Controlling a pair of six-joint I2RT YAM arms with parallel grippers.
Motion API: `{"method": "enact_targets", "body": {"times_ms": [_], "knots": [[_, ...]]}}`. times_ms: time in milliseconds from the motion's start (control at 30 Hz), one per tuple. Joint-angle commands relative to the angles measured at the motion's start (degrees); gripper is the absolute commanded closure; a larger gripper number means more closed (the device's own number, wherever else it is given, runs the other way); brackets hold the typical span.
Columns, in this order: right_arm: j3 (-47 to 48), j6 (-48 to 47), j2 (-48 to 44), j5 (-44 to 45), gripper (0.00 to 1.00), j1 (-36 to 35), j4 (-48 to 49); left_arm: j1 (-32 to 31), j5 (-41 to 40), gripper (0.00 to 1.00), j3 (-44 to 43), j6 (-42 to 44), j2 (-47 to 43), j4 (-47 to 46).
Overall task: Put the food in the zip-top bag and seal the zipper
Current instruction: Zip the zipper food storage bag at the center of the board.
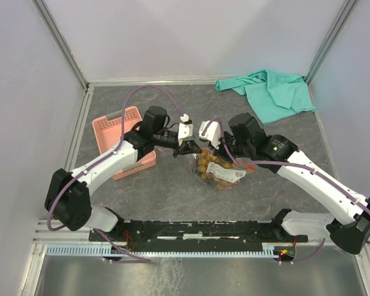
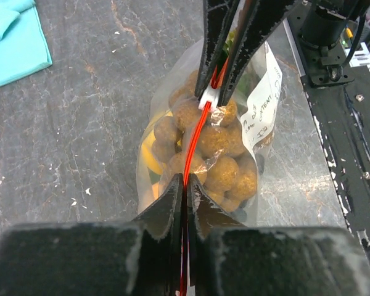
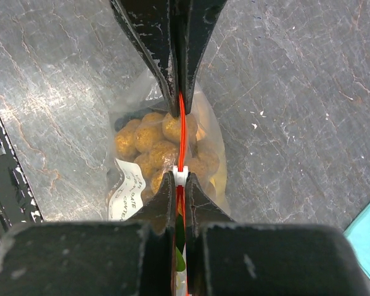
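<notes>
Top external view: both arms bend inward, left gripper [image 1: 187, 148] and right gripper [image 1: 204, 148] each pinching the zipper [image 2: 195, 139] of the filled zip-top bag [image 1: 221, 171] at table [image 1: 172, 194] centre, pink basket [image 1: 114, 126] at nine o'clock.

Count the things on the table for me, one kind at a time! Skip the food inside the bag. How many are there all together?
Clear zip-top bag: 1
Slotted pink basket: 1
Crumpled teal cloth: 1
Robot tools: 2, the left tool and the right tool, both pinching the bag's top edge
Total: 5
</notes>
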State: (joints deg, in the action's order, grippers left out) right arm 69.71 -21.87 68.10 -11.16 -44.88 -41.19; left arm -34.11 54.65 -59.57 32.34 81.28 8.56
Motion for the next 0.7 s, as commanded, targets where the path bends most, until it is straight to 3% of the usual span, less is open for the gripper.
{"method": "enact_targets", "body": {"times_ms": [0,300,667], "knots": [[1.7,-0.2,-1.6,-0.3,0.98,0.1,2.4,-0.1,2.4,0.97,-2.6,0.7,-1.2,2.5],[4.0,-2.8,-4.5,9.9,0.98,0.4,-8.6,1.0,-6.5,0.97,-5.0,-2.1,-3.5,8.9],[1.5,-1.4,-9.1,17.8,0.98,4.6,-14.3,3.8,-16.3,0.97,-2.0,-6.2,-7.2,7.7]]}}
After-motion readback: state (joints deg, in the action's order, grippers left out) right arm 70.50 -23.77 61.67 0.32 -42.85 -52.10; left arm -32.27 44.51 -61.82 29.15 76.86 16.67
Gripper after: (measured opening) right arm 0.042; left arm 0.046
